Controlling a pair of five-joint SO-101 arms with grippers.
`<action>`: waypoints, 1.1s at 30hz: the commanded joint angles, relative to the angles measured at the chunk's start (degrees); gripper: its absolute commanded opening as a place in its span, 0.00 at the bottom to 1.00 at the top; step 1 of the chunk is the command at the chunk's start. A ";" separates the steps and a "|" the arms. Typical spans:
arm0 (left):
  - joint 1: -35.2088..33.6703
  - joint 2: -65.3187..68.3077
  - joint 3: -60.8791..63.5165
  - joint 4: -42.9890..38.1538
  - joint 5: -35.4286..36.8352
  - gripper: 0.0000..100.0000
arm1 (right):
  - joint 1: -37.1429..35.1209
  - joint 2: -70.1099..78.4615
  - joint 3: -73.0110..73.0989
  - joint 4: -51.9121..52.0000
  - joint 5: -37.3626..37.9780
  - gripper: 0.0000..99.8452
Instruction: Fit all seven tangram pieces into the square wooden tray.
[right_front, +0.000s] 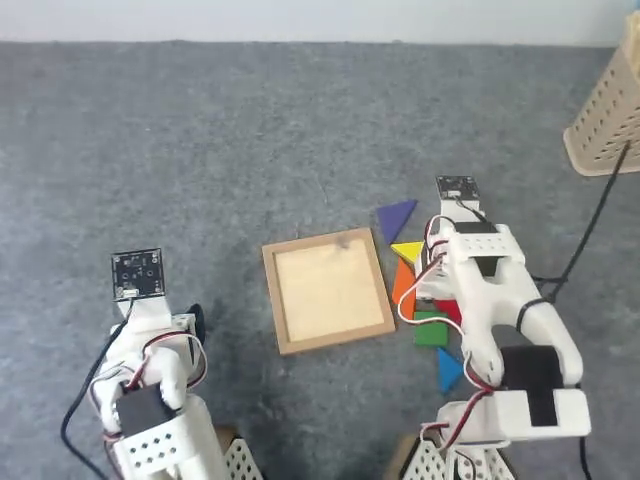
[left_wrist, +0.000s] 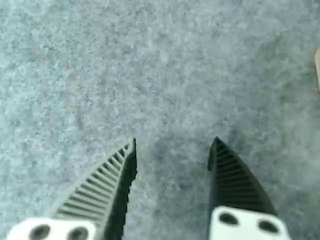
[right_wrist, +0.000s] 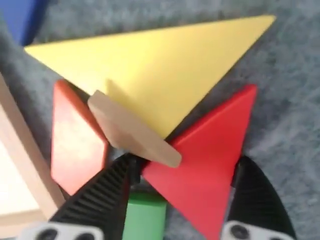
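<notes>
Straddled the red triangle (right_wrist: 210, 145) with the right gripper (right_wrist: 186, 165) spread wide, tray (right_wrist: 15, 150) just beside; hung the left gripper (left_wrist: 174, 141), likewise spread, well apart.

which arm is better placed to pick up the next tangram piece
Right. The right claw is open around the red triangle, beside the tray; the left claw hangs open over bare carpet on the tray's other side.

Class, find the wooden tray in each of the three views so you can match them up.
High view: tray in the middle, orange piece at its side.
Left wrist view: probably the pale sliver at the frame's edge.
Right wrist view: its rim beside that orange piece.
Shared landmark: the grey carpet.
</notes>
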 joint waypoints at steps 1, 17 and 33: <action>0.26 -0.70 -0.31 0.18 0.53 0.23 | 1.45 1.27 -2.20 0.22 -0.44 0.20; 0.26 -0.70 -0.31 0.18 0.53 0.23 | 2.77 -23.87 -2.46 9.63 3.08 0.20; 0.26 -0.70 -0.31 0.18 0.53 0.23 | -22.46 -9.80 -23.74 14.81 6.59 0.20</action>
